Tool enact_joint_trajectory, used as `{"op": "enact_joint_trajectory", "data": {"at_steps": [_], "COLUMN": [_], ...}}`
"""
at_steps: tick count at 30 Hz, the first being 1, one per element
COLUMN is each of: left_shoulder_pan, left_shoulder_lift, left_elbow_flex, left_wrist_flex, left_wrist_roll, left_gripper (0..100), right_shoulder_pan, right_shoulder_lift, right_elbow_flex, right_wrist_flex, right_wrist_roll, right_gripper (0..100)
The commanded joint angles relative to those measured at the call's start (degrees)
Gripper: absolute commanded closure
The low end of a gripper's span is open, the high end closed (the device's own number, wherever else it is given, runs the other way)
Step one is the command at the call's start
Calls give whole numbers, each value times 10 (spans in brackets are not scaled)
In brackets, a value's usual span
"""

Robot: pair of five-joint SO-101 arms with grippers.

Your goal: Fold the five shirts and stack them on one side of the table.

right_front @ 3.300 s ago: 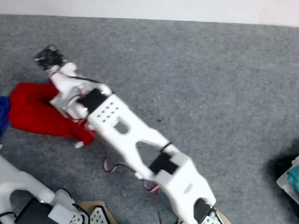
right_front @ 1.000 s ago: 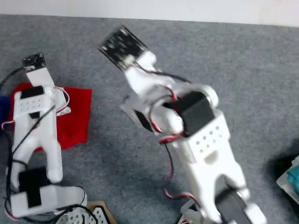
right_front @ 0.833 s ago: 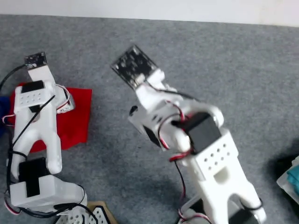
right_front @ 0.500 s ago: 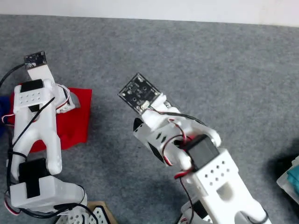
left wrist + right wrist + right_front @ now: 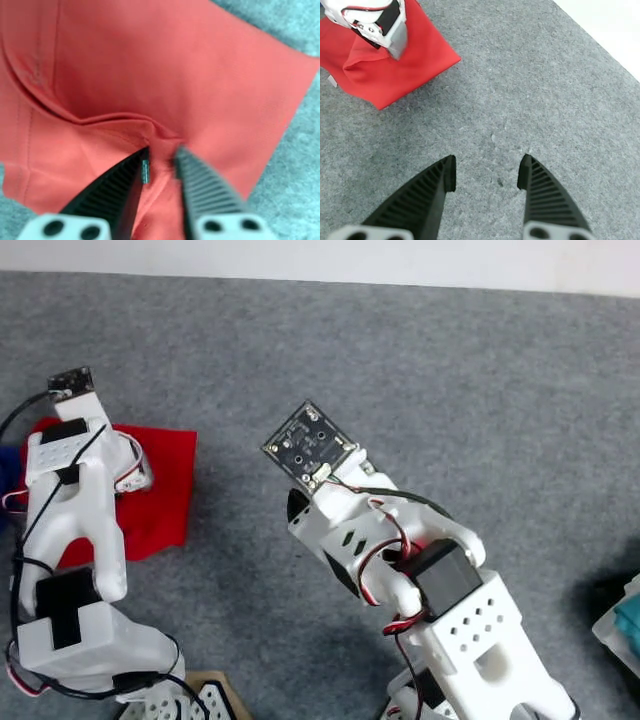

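The left end effector (image 5: 160,155), closing on a ridge of the red shirt (image 5: 175,75), may pull its fold undone if lifted, while the right end effector (image 5: 487,175) hangs apart above the tabletop (image 5: 545,90).

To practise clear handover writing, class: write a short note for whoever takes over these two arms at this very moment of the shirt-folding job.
Left claw: closing on a pinch of the red shirt, at the table's left side.
Right claw: open, empty, above the bare grey table, mid-table.
Done: the red shirt lies folded to a rough rectangle; blue cloth shows at the left edge beside it.
Left: let go of the red shirt, then fold and stack the remaining shirts.
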Motion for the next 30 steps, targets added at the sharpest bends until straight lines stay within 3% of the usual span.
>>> {"op": "enact_joint_trajectory", "data": {"at_steps": [1, 16, 24, 30], "left_shoulder_pan": [-15, -160, -196, -221], "left_shoulder_lift": [-15, -124, -122, -122], "left_elbow_flex": [-9, 2, 58, 114], "left_wrist_flex": [-4, 6, 22, -40], "left_wrist_roll": [-4, -5, -6, -6], "left_gripper": [986, 990, 990, 990], "right_shoulder_pan": [6, 6, 5, 5], "right_shoulder_lift": [-9, -7, -7, -7], "right_elbow_flex": [-2, 105, 104, 106], "right_wrist_flex": [-29, -113, -115, -114], "right_wrist_roll": [-25, -33, -33, -48], "right_gripper": [790, 791, 791, 791]}}
